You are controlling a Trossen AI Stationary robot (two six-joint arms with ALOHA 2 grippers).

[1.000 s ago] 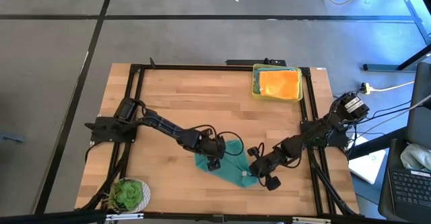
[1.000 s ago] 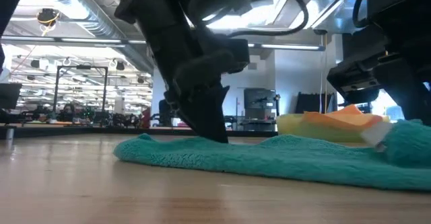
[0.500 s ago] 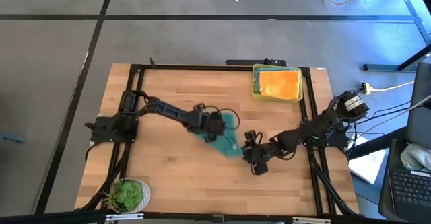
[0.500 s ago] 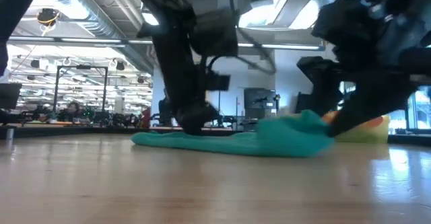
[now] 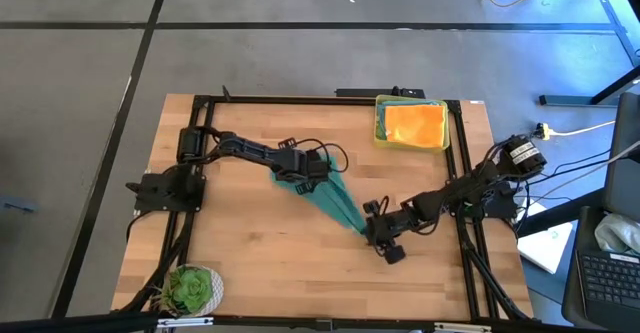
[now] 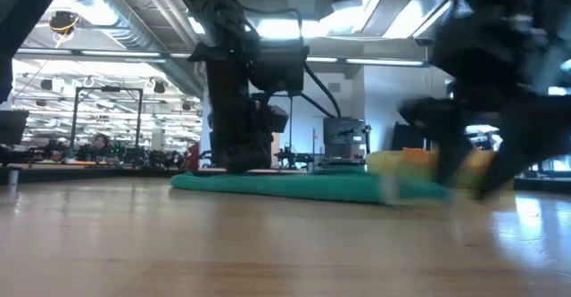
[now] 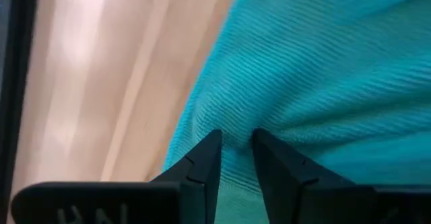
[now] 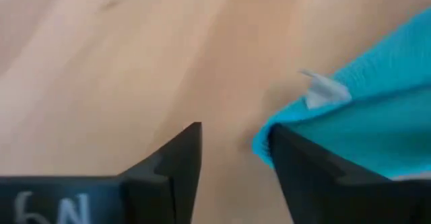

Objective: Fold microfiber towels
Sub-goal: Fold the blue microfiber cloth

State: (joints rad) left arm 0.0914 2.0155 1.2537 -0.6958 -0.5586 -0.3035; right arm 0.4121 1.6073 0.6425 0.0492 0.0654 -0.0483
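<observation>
A teal microfiber towel (image 5: 332, 199) lies on the wooden table as a long narrow band, resting flat (image 6: 303, 185). My left gripper (image 5: 306, 171) is shut on the band's far-left end. My right gripper (image 5: 377, 237) stands open at the band's near-right tip; in its wrist view the towel's corner (image 8: 350, 130) with a white tag (image 8: 324, 89) lies on the wood just beside one finger, and nothing is between the fingers (image 8: 232, 140). An orange towel (image 5: 415, 123) lies in a yellow tray. My left gripper pinches a bunched ridge of the teal cloth (image 7: 236, 126) between its two fingertips, at the band's far-left end. The fingers slant down onto it from the table's left. The cloth puckers toward the pinch, and the rest of the towel lies on the table.
The yellow tray (image 5: 379, 123) stands at the far right of the table. A small green plant (image 5: 190, 288) sits at the near-left corner. A black frame (image 5: 200, 133) runs round the table's edges. Bare wood lies near and left of the towel.
My left gripper has swung toward the table's far edge, dragging its end of the teal towel, which has drawn out from a broad patch into a narrow band. My right gripper has moved a little toward the far left, opened and let go of the towel's corner.
</observation>
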